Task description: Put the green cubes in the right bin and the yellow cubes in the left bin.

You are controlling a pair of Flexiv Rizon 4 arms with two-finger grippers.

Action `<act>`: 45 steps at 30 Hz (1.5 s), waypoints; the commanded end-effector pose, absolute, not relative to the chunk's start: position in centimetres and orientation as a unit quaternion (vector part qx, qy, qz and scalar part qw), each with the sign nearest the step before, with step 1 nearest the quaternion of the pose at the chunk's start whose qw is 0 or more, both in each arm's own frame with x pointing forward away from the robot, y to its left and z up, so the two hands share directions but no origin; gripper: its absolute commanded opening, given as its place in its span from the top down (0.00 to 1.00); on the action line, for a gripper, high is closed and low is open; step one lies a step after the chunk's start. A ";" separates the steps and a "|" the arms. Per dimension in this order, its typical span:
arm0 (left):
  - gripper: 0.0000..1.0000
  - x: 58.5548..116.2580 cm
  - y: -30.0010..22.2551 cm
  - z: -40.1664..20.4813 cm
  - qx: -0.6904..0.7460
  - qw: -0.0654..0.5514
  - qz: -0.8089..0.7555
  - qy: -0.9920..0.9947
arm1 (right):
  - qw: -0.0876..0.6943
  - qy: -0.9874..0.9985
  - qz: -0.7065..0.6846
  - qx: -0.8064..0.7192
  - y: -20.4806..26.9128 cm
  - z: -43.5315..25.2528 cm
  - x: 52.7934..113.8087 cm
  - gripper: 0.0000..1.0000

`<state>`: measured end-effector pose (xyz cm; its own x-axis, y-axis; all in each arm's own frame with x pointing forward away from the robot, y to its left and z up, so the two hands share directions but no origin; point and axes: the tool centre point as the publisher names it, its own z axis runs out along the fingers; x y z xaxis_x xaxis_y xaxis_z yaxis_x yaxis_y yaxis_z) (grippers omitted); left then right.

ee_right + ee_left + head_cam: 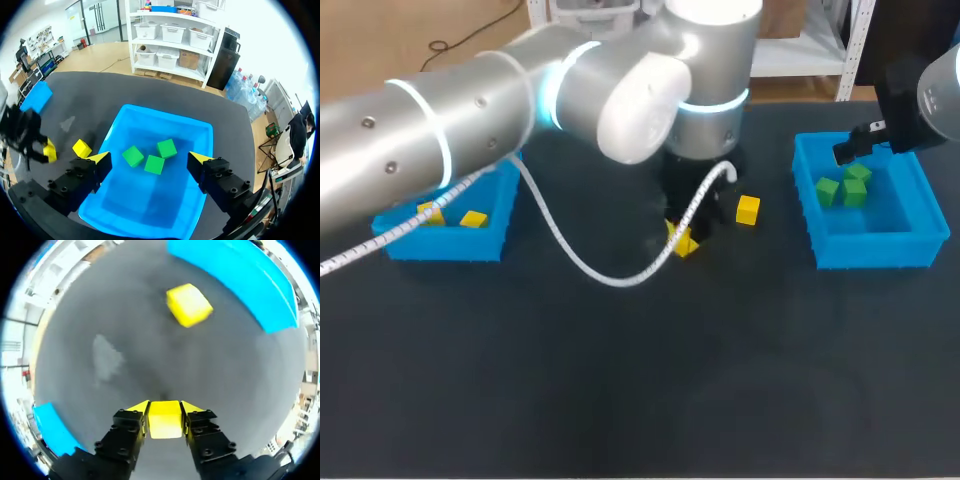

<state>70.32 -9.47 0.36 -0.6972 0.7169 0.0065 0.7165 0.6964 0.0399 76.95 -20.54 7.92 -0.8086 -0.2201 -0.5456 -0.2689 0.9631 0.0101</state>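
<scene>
While my left arm reaches in past the middle of the dark bench point(620, 380), I see my left pincer point(165, 411) closed on a small yellow cube point(164, 424), one yellow-tipped finger pressed to each side of it. The cube sits low at the bench surface, and I cannot tell whether it touches. A second yellow cube point(189, 305) lies loose on the bench ahead of that pincer, between it and the right blue plastic bin point(872, 252). Three green cubes point(154, 164) lie close together inside that bin, toward its far end. My right pincer point(150, 160) hangs above the bin with its fingers spread wide and nothing between them. At the other side of the bench, well apart from the held cube, the left blue plastic bin point(448, 246) holds two yellow cubes point(473, 219) lying near each other.
</scene>
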 end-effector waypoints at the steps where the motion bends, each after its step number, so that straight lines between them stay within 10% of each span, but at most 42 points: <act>1: 1.00 71.2 -5.2 4.5 0.355 0.063 0.023 0.932 | 0.283 0.950 0.042 -0.127 -20.5 7.8 76.9 0.00; 10: 1.00 75.1 6.4 11.2 0.208 0.169 0.104 0.958 | 0.283 0.950 0.042 -0.127 -20.5 7.8 76.9 0.00; 35: 1.00 73.4 22.0 7.9 0.001 0.138 0.108 0.985 | 0.283 0.950 0.042 -0.127 -20.5 7.8 76.9 0.00; 36: 0.65 73.5 22.1 7.9 0.000 0.138 0.110 0.984 | 0.283 0.950 0.042 -0.127 -20.5 7.8 76.9 0.00; 37: 0.00 73.6 22.1 7.9 -0.001 0.138 0.108 0.985 | 0.283 0.950 0.042 -0.127 -20.5 7.8 76.9 0.00; 45: 0.00 75.7 16.5 11.0 0.074 0.182 0.071 0.978 | 0.283 0.950 0.042 -0.127 -20.5 7.8 76.9 0.00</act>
<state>75.76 17.90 10.16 -0.9324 0.1452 -0.3311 0.0908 0.9805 0.1742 76.94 -20.53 7.91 -0.8085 -0.2199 -0.5458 -0.2684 0.9633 0.0096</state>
